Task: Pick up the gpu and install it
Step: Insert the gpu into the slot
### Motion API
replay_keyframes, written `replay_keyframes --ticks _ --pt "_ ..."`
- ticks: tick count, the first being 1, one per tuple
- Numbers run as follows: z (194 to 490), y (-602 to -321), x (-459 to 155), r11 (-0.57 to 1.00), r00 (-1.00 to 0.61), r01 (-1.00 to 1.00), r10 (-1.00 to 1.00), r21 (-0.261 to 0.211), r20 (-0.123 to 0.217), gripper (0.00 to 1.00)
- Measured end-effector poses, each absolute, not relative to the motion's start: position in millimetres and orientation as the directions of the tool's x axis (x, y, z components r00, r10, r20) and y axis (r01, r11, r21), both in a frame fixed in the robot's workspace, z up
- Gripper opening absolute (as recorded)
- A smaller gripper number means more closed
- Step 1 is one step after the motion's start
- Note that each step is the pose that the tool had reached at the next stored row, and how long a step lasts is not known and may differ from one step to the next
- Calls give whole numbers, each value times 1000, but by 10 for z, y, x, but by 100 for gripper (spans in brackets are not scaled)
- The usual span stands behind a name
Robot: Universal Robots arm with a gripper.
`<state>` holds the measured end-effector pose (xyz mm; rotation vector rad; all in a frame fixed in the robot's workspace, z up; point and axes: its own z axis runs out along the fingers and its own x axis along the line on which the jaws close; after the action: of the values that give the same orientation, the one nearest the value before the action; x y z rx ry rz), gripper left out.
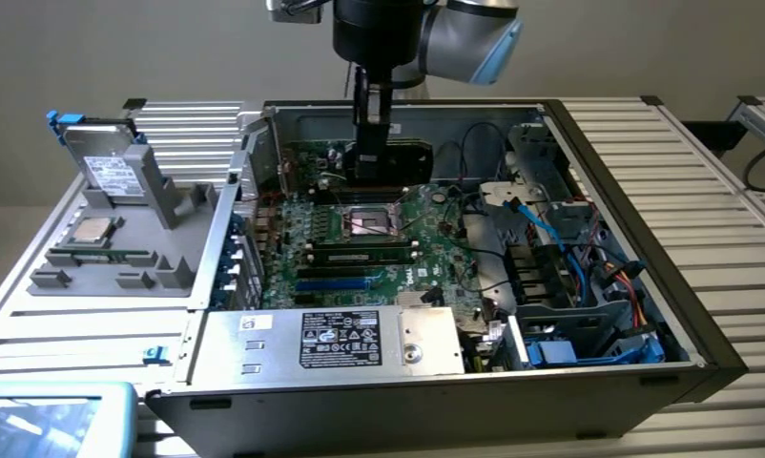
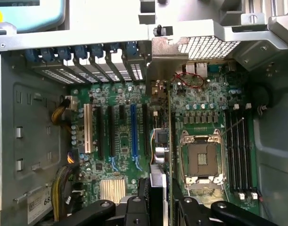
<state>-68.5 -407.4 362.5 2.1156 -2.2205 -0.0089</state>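
Your arm (image 1: 402,29) hangs over the open computer case (image 1: 396,415) on the slatted bench (image 1: 726,191), its jaws clamped on the gpu (image 2: 161,150). You see the card held on edge above the motherboard (image 2: 200,94), between the blue expansion slot (image 2: 133,136) and the empty processor socket (image 2: 200,160). Whether it touches the board cannot be told. At the exterior view's left, a grey drive (image 1: 109,167) stands in a grey holder (image 1: 141,258) beside the case.
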Motion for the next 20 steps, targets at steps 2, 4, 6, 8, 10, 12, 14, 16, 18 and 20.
replay_keyframes --ticks 2,4,6,8,10,12,14,16,18,20 --pt "3625 -4075 -686 43 -40 -998 -998 56 50 29" --pt "3618 -4074 -689 36 -33 -998 -998 55 50 29" --pt "3607 -4075 -697 31 -28 -998 -998 56 50 29" --pt "3594 -4074 -712 31 -28 -998 -998 60 50 29" --pt "3584 -4075 -730 31 -28 -997 -998 70 50 29" --pt "3573 -4075 -748 30 -26 -997 -998 75 51 29" --pt "3567 -4075 -779 27 -23 -997 -998 75 51 29" --pt "3556 -4075 -799 24 -20 -997 -999 75 50 29" --pt "3541 -4075 -804 22 -18 -997 -999 75 51 29" --pt "3523 -4075 -809 22 -18 -997 -999 75 51 29"
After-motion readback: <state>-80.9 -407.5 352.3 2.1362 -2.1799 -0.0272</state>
